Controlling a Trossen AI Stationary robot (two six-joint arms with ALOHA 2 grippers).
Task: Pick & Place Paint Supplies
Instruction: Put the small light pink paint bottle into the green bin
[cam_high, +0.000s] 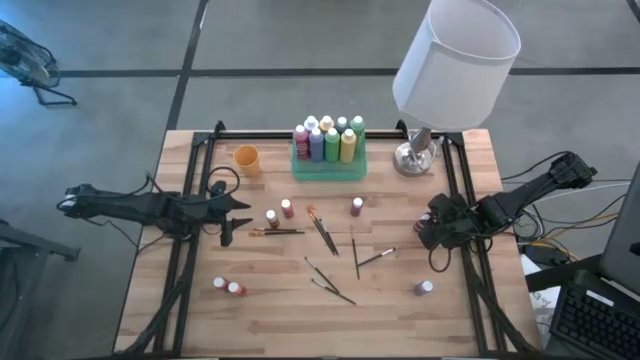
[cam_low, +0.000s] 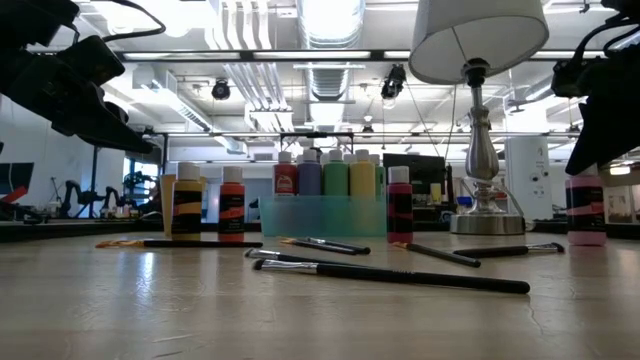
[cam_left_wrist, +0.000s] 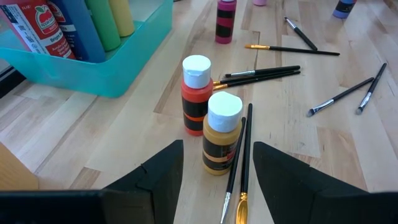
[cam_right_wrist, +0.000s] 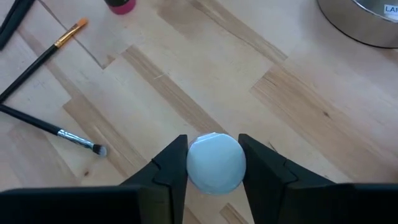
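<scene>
A pink paint bottle (cam_low: 585, 210) with a pale cap stands on the table at the right, and my right gripper (cam_right_wrist: 213, 146) is shut on it. My left gripper (cam_left_wrist: 217, 146) hangs open above and just short of an ochre bottle (cam_left_wrist: 220, 134) and an orange-red bottle (cam_left_wrist: 196, 93); both stand upright left of centre, and it touches neither. Several thin dark-handled paintbrushes (cam_high: 322, 232) lie flat mid-table. Loose bottles stand at the centre (cam_high: 357, 206), front left (cam_high: 226, 286) and front right (cam_high: 425, 288). The green tray (cam_high: 328, 168) at the back holds several bottles. My right gripper pinches the pink bottle's pale round cap (cam_right_wrist: 199, 163) between its two fingers, one on each side. The fingers come from above, slanting down. The bottle stands upright with its base on the table.
An orange cup (cam_high: 246, 158) stands left of the tray. A lamp with a metal base (cam_high: 415, 158) and a white shade stands at the back right, close to my right arm. Two brushes (cam_left_wrist: 239, 162) lie right beside the ochre bottle.
</scene>
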